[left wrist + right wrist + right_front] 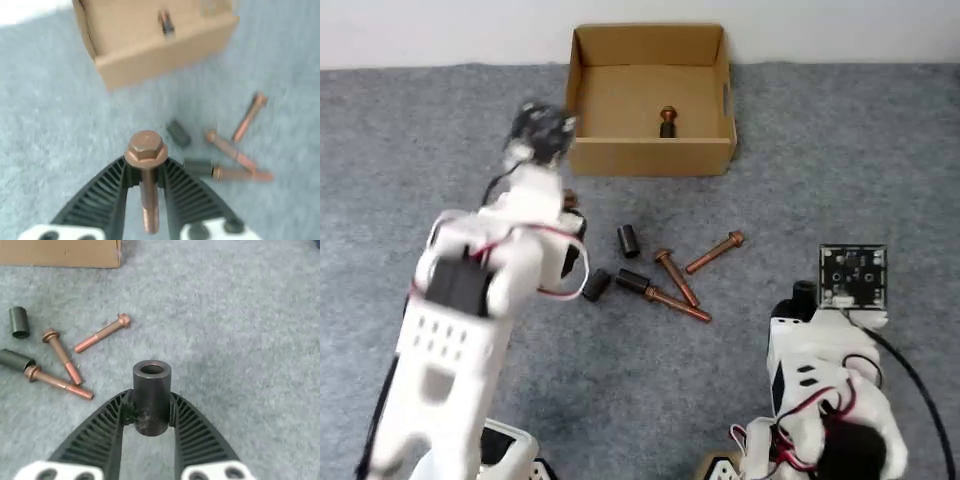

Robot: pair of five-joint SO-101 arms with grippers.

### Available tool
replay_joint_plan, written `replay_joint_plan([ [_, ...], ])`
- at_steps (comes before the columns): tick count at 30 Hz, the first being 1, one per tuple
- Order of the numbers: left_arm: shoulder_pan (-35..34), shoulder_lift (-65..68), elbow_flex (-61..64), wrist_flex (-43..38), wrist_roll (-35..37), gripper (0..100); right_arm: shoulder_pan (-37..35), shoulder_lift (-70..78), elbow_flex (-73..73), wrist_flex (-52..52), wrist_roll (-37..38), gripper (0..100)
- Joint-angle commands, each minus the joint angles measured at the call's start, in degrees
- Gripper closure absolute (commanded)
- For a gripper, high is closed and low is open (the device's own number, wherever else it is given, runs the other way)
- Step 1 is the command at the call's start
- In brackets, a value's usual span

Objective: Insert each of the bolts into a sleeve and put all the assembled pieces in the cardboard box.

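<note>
Left gripper (pixel 146 167): we see its jaws closed on a copper bolt (pixel 146 150), clamped just under the hex head, with the threaded shank running back between the jaws.
Right gripper (pixel 150 401): we find it clamped round a dark sleeve (pixel 151 382), whose open bore faces the wrist camera.
Cardboard box (pixel 650 158): it sits open-topped at the far side of the grey mat (pixel 840 150); in the high view the left arm (pixel 480 290) ends near its front left corner.
Assembled piece (pixel 667 122): we see one bolt seated in a sleeve on the box floor, close to the front wall.
Loose bolts: we count three on the mat in front of the box, between the two arms. The first bolt (pixel 714 253) lies apart to the right. The second bolt (pixel 676 277) and the third bolt (pixel 677 303) lie close together.
Loose sleeves: we count three. The far sleeve (pixel 628 240) lies nearest the box, and the left sleeve (pixel 597 285) lies just beside the left arm. The lying sleeve (pixel 632 281) has its end against the third bolt's head.
</note>
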Motion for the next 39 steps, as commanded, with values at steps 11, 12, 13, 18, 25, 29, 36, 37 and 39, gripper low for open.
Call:
replay_joint_plan([
  [11, 0.4, -47.4, 38.0, -31.9, 8.0, 100, -18.6, -6.0, 12.9, -16.0, -10.5, 99.1],
  [12, 0.4, -50.1, 40.1, -32.9, 8.1, 100, -20.7, -6.0, 14.1, -18.2, -11.3, 99.1],
  [13, 0.4, -52.8, 42.1, -33.3, 8.1, 100, -23.0, -6.0, 15.3, -20.5, -11.9, 99.1],
  [18, 0.0, -63.5, 48.1, -33.1, 8.2, 100, -33.3, -6.5, 22.6, -33.9, -12.3, 99.1],
  [25, 0.1, -62.3, 45.1, -35.3, 14.9, 100, -45.8, -7.0, 30.4, -50.0, -11.9, 99.1],
  [29, 0.4, -62.3, 44.3, -35.3, 18.6, 100, -51.6, -6.7, 30.9, -51.3, -11.3, 99.1],
  [36, 0.5, -62.2, 44.2, -34.2, 28.7, 100, -55.4, -6.8, 30.9, -51.6, -4.8, 99.0],
  [37, 1.1, -62.2, 44.2, -33.5, 29.1, 100, -55.4, -6.8, 30.8, -51.6, -4.6, 99.0],
  [39, 2.8, -62.5, 43.7, -31.4, 29.2, 100, -55.2, -6.7, 30.8, -51.6, -3.5, 99.0],
])
